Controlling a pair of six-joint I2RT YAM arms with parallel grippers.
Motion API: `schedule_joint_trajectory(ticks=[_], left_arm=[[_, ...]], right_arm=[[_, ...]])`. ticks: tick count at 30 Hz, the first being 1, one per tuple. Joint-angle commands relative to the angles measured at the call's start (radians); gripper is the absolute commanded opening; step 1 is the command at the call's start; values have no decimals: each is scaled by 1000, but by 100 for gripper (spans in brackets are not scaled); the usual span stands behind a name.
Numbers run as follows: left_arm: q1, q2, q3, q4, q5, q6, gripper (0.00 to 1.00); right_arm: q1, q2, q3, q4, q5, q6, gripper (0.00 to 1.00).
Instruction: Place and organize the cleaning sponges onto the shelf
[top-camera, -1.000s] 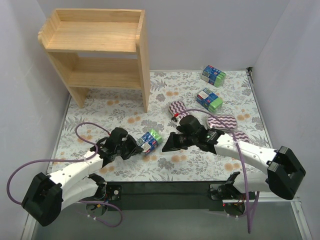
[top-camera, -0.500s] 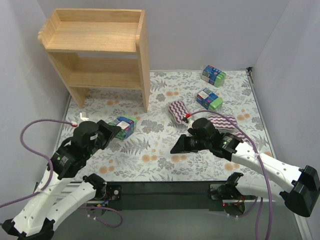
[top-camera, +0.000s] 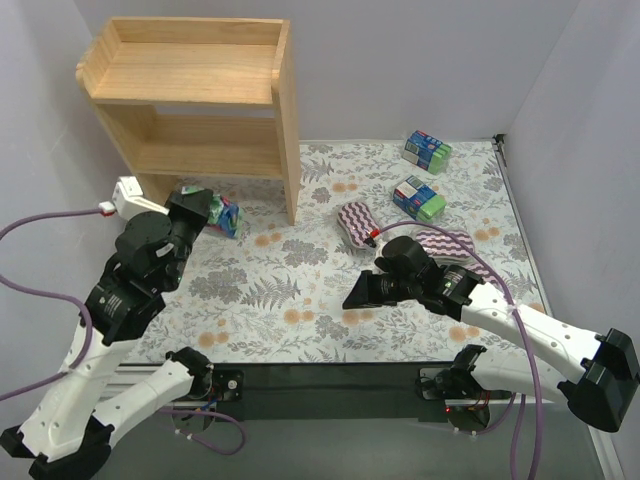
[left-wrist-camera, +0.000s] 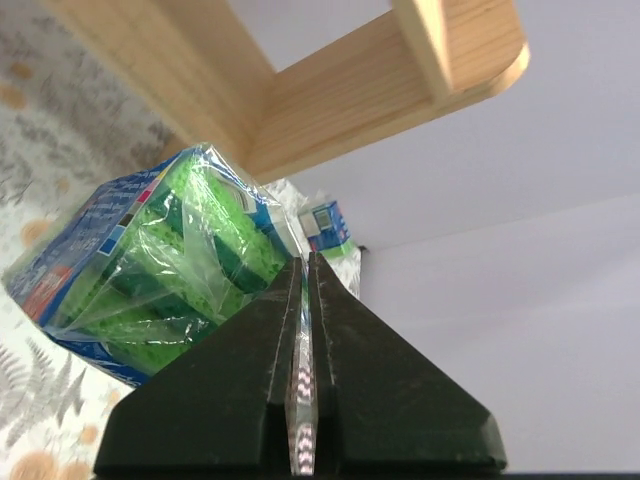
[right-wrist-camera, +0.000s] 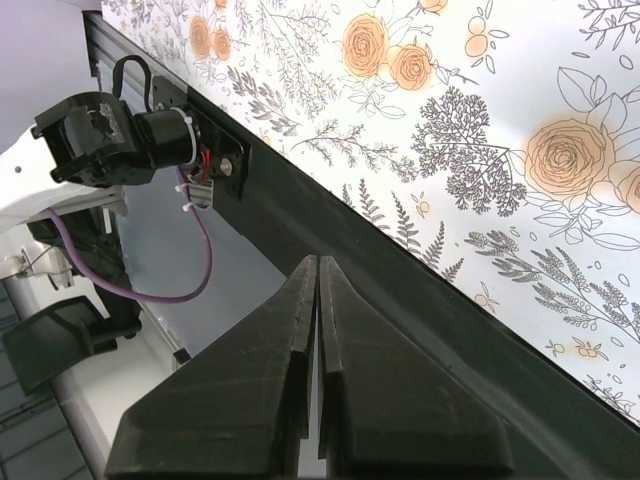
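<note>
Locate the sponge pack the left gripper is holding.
Top view, left side: the blue-and-green pack is pinched by its wrap in the left gripper, just in front of the bottom opening of the shelf.

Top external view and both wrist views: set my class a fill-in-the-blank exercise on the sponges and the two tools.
1. The left tool is shut on a blue-and-____ sponge pack.
2. ____ more such packs lie on the floral mat.
3. The right tool is shut and holds ____.
Missing words: green; two; nothing.
</note>
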Motion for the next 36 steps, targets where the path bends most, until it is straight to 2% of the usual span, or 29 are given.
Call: schedule_joint_trajectory(ticks=[1, 6, 13, 16, 20, 24, 26, 27, 28, 29, 31, 32, 36], left_arm=[[-3, 77, 41, 238, -59, 134, 0], [2, 195, 102, 367, -97, 225, 0], [34, 299, 185, 424, -16, 283, 0], [34, 287, 191, 352, 39, 239, 0], [34, 186, 63, 259, 146, 142, 0], [34, 53, -152, 54, 137, 26, 0], [34, -1, -201, -25, 137, -5, 0], [32, -4, -221, -123, 137, -54, 1], [34, 9, -264, -161, 140, -66, 12], [35, 23, -287, -183, 153, -67, 20], [46, 97, -345, -222, 225, -73, 34], [66, 121, -356, -228, 248, -80, 43], [143, 152, -407, -170, 303, -90, 52]], right_arm=[[-3, -10, 38, -13, 23, -16, 1], [-4, -26, 29, -15, 30, -13, 1], [-17, -18, 53, -15, 20, -22, 1], [-18, -11, 61, -15, 19, -28, 1], [-23, 5, 56, -15, 16, -37, 1], [-24, 28, 49, -15, 13, -42, 1], [-24, 39, 52, -15, 13, -51, 1], [-24, 48, 52, -15, 13, -52, 1], [-24, 54, 52, -13, 11, -57, 5], [-23, 60, 56, -15, 11, -57, 16], [-24, 81, 62, -13, 1, -62, 24], [-24, 88, 67, -15, -4, -68, 31], [-26, 103, 82, -15, -7, -69, 36]])
